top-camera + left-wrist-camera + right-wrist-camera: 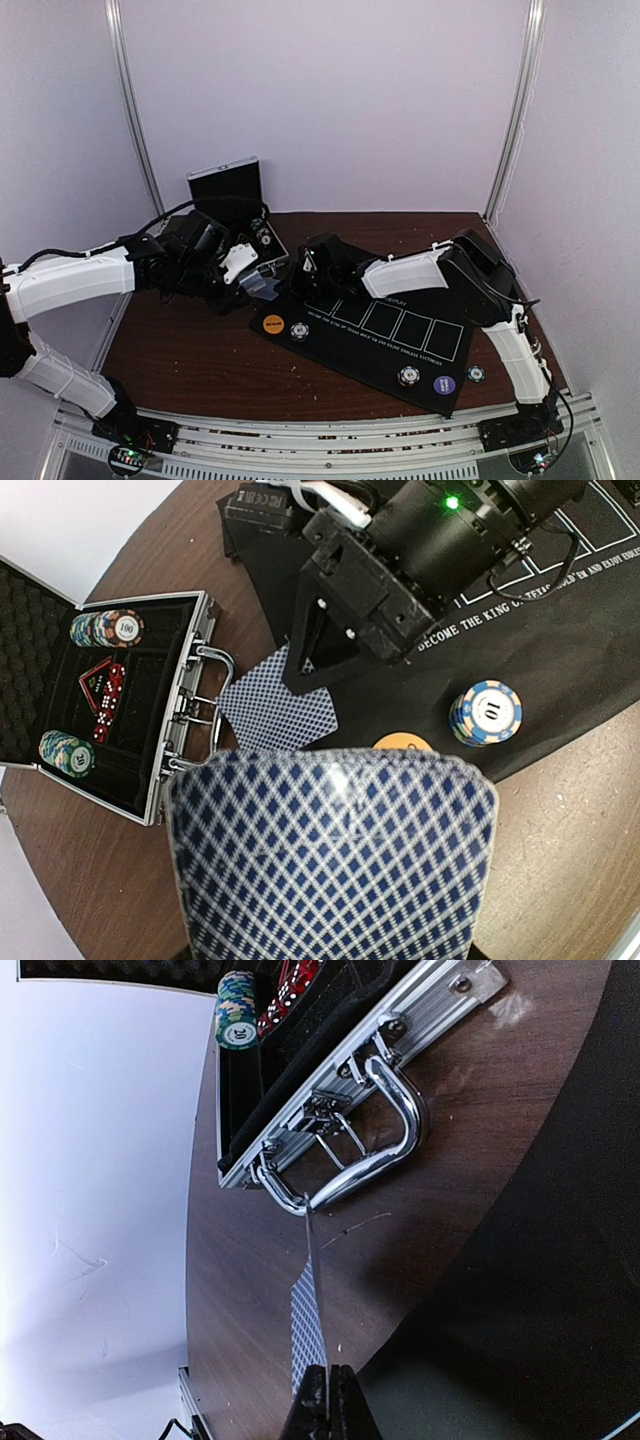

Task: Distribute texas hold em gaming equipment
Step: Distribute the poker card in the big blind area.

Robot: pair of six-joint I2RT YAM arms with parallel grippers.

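Note:
My left gripper [243, 270] is shut on a deck of blue-checked playing cards [330, 860], which fills the lower left wrist view and hides the fingers. My right gripper [328, 1385] is shut on a single card [308, 1325], seen edge-on there, just above the brown table beside the mat's corner. The left wrist view shows that card [280, 708] hanging flat from the right gripper [305, 670], just beyond the deck. An orange button [273, 323] and a chip stack [485, 712] sit on the black mat [400, 345]. More chips [408, 376] and a purple button [444, 384] lie along the mat's near edge.
An open aluminium case [185, 720] stands at the back left with chip stacks [105, 628] and red dice [108, 695] inside. Its chrome handle [375, 1140] points toward the held card. White walls enclose the table.

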